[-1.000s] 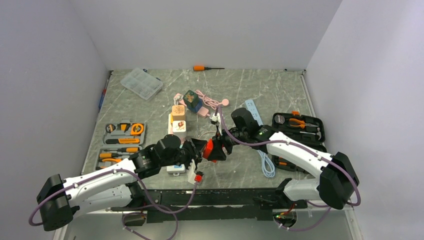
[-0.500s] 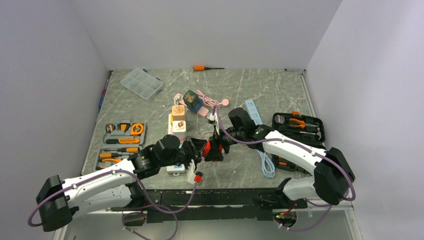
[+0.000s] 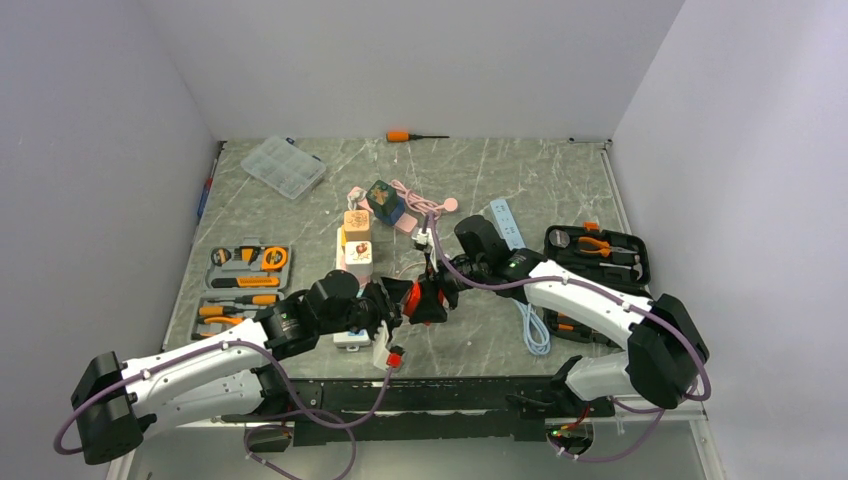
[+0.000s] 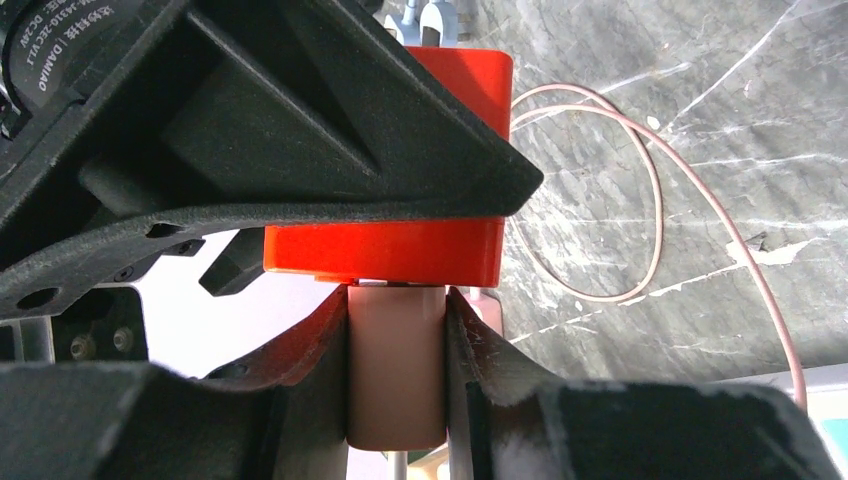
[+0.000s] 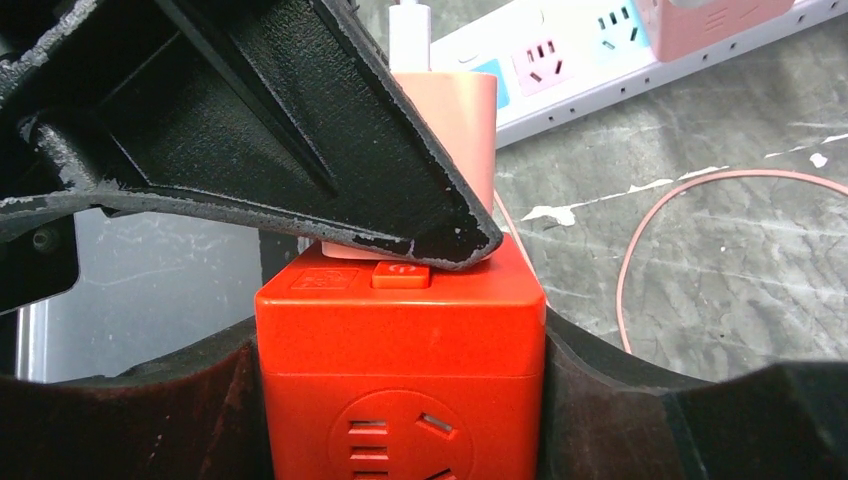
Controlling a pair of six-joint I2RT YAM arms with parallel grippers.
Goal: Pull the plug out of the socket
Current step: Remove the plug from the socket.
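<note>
Centrally, above the near half of the table (image 3: pixel 520 180), the two arms meet at a red socket cube (image 5: pixel 400 340) with a pink plug (image 4: pixel 395 375) seated in one face.

Left gripper (image 4: pixel 396 345): jaws pinching the two flat sides of the plug.

Right gripper (image 5: pixel 400 410): jaws pressed against opposite sides of the cube. Both items are held off the table surface.

The plug's long axis runs left–right across the table, in line with the two grippers. Its body points toward the left arm and its pin end enters the cube. A white connector (image 5: pixel 410 25) projects from its free end. One outlet face of the cube, with a round recess and slots, is turned toward the right wrist camera.

Power strip (image 5: pixel 590 85): flat on the table by the left gripper. Its long axis runs roughly from far edge to near edge. Blue and pink outlet panels face up, and a pink block (image 5: pixel 720 15) is plugged into one.

Thin pink cord (image 4: pixel 650 200): looped on the table beside the cube.
</note>
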